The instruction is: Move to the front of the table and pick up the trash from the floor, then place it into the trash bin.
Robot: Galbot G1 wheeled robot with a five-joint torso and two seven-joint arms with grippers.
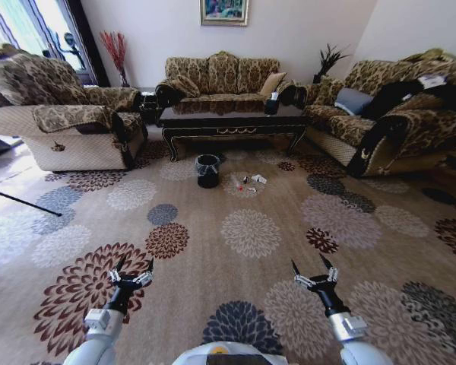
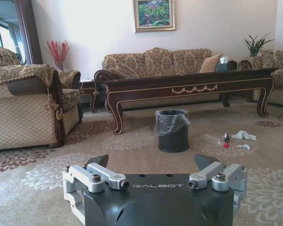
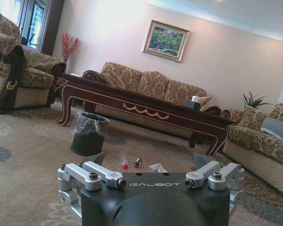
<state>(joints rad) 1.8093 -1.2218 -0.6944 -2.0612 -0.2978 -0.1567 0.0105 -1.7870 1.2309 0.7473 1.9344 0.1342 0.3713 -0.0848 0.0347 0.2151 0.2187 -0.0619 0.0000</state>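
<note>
Distance is the main hazard here, as I judge it: the trash (image 1: 248, 182), a clear plastic bottle with a red cap plus white paper bits and a small dark piece, lies well apart from both grippers, far across the beige flower-medallion carpeted floor (image 1: 235, 304). Any approach must stop short of the long low coffee table of glossy dark wood with gold scroll trim (image 1: 232, 119). A drive that runs too far or off-line could nudge the small round black trash bin with the clear plastic liner (image 1: 207, 170), scatter the light paper, or roll the bottle under the table.

The litter sits on the floor just in front of the table's long front edge, toward its middle, and just beside the bin, on the bin's right in the head view.

The left gripper (image 1: 133, 275) hangs low over the carpet at the robot's left, its fingers spread apart and empty. The right gripper (image 1: 314, 274) hangs likewise at the robot's right, fingers spread and holding nothing. Both point ahead toward the table and the litter.
</note>
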